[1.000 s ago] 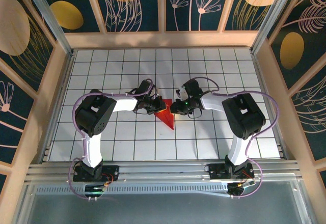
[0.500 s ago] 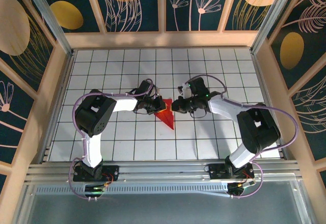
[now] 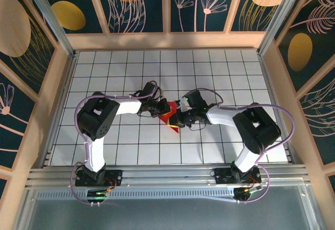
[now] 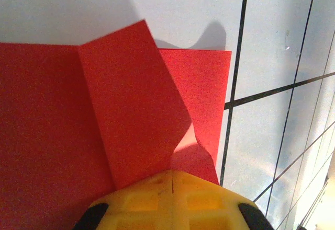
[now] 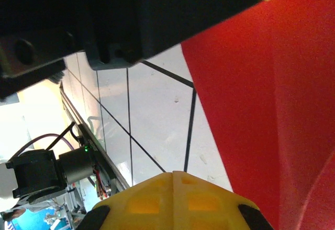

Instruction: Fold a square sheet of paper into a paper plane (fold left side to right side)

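The red sheet of paper [image 3: 168, 116] lies mid-table, folded into a pointed wedge with its tip toward the near edge. My left gripper [image 3: 159, 108] is at the wedge's far-left corner. In the left wrist view its yellow fingers [image 4: 157, 201] are shut, tips down on the paper [image 4: 47, 136], beside a folded flap [image 4: 131, 110] that stands slightly raised. My right gripper [image 3: 179, 118] is at the wedge's near-left edge. Its yellow fingers [image 5: 152, 204] are shut over white tile, just beside the red paper [image 5: 261, 110], with nothing between them.
The white gridded table [image 3: 220, 68] is walled by wooden frames and patterned panels [image 3: 141, 5]. In the right wrist view the left arm's black body [image 5: 131, 15] hangs close above. The arm bases [image 3: 97, 175] stand at the near edge.
My right gripper has shut and swung from the paper's far-right corner toward the near side, to its near-left edge. The left gripper and the paper have stayed put.
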Tool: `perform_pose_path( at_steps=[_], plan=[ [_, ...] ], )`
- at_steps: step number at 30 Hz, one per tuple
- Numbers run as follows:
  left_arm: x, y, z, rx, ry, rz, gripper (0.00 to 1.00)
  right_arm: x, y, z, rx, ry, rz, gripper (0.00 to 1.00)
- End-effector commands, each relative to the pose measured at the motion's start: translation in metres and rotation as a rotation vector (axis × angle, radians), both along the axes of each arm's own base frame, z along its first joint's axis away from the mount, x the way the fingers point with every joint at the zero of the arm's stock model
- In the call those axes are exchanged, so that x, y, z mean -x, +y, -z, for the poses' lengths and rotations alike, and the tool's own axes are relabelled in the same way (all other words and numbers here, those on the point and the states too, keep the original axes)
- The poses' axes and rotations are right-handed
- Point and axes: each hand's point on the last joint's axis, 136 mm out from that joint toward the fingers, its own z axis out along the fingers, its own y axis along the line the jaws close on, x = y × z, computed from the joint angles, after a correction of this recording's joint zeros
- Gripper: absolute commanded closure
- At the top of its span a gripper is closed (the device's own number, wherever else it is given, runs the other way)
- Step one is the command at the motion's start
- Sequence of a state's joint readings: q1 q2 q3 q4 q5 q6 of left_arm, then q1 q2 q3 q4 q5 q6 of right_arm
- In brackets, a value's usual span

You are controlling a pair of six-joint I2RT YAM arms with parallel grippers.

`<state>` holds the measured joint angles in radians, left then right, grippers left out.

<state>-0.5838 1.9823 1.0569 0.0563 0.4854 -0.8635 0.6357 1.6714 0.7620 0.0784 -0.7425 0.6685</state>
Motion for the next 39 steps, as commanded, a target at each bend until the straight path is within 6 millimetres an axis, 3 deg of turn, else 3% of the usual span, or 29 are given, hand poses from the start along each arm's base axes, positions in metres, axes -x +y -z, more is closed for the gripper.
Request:
perform_pose_path(
  at_steps=[1,10,39],
  plan=[
    [0.025,0.031,0.052,-0.184,0.114,-0.02,1.0,-0.004,-0.008,0.006,0.006,-0.006,0.04,1.0],
    [0.026,0.031,0.052,-0.185,0.116,-0.021,1.0,0.0,-0.021,0.017,0.044,0.0,0.041,1.0],
    [0.027,0.033,0.054,-0.189,0.119,-0.025,1.0,0.025,-0.026,0.043,0.065,0.073,0.016,1.0]
  ],
)
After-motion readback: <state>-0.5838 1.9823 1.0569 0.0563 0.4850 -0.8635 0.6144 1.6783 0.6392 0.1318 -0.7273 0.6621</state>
